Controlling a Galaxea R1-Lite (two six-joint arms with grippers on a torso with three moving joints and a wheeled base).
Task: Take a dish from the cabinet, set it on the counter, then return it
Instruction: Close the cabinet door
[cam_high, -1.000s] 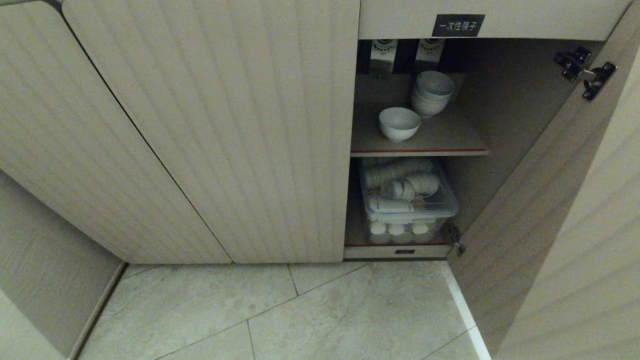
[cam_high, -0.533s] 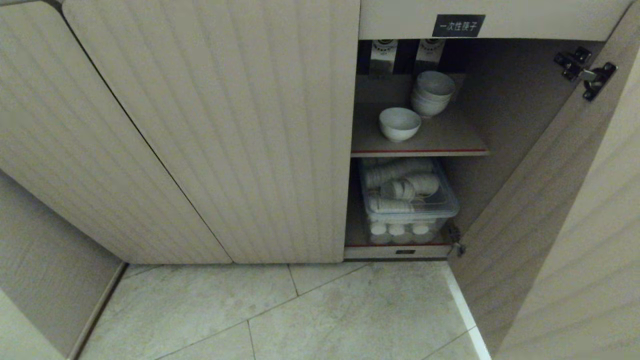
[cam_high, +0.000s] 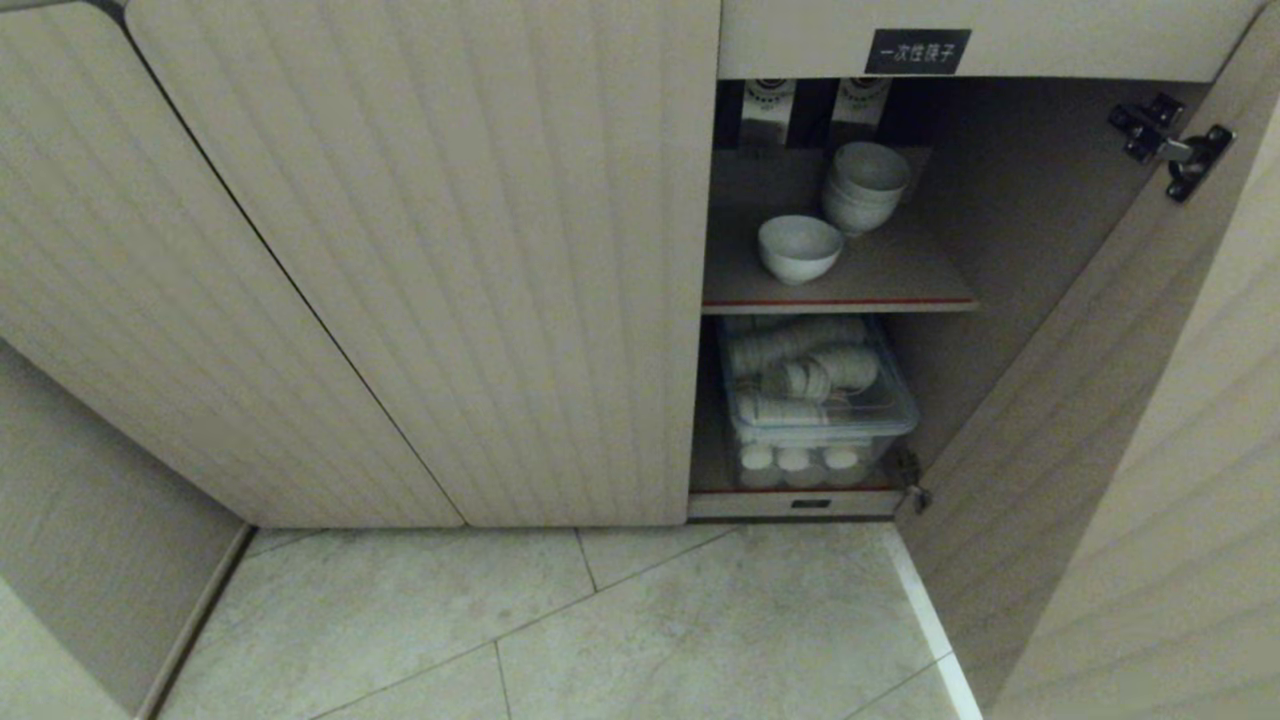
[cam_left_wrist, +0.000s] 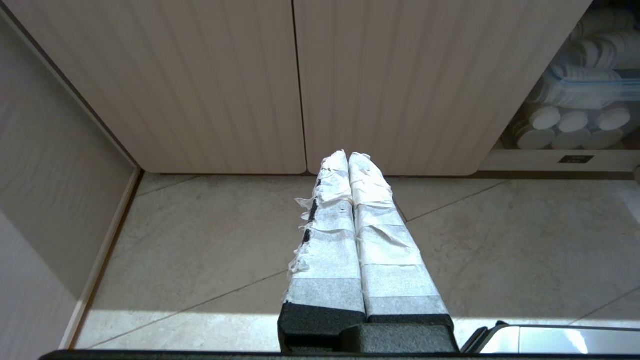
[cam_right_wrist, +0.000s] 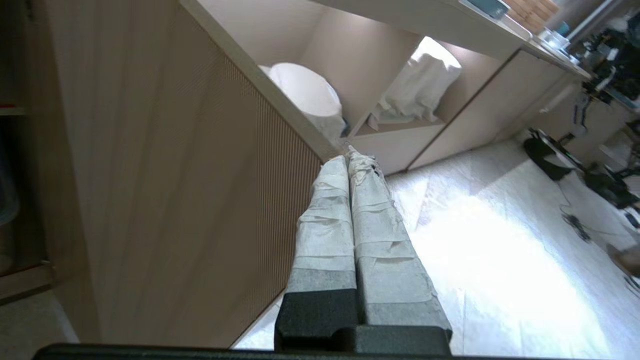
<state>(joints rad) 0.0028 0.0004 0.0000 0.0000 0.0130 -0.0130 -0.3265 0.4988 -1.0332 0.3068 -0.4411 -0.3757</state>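
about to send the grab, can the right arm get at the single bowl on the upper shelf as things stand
Probably yes: the cabinet door stands open and the dish sits alone near the shelf's front. The right gripper is shut, outside that door.

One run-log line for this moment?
dish: on cabinet shelf, untouched | door: open | right gripper: shut, empty, beside door | left gripper: shut, above floor

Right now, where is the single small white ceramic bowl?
In the head view, the small white ceramic bowl stands on the red-edged upper shelf of the open cabinet, just front-left of the stack of white bowls.
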